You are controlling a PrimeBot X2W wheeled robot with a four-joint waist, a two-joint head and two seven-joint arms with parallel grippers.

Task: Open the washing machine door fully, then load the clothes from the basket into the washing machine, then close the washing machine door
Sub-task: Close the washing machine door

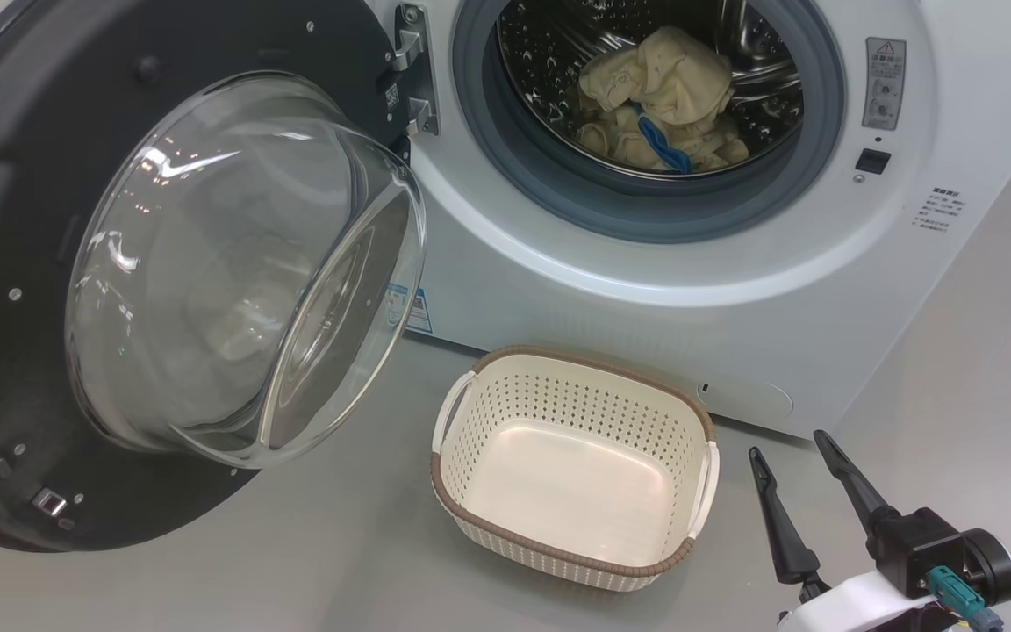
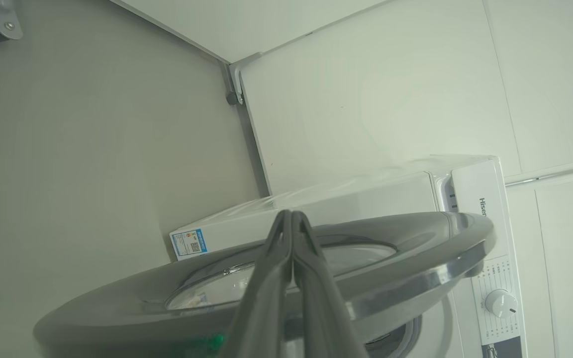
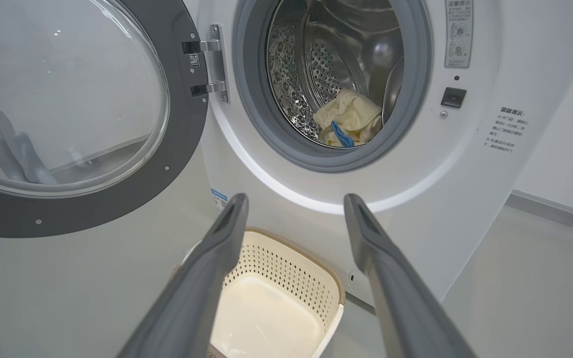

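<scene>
Hovering beside basket [image 1: 470, 518], my right pincer [image 1: 788, 444] is gaping open; left pincer [image 2: 291, 215] sitting closed; clothes [image 1: 663, 88] lying in drum [image 1: 545, 53].

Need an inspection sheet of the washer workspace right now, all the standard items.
Surface: grey floor, basket standing on it.
Job's things: washing machine door stands wide open; clothes in the washing machine drum; basket empty.
Clutter: nothing seen.
Grippers: left gripper shut, at the door's outer face; right gripper open, low beside the basket, holding nothing.
Cables: teal connector at the right wrist.
Surroundings: white wall panels.
</scene>
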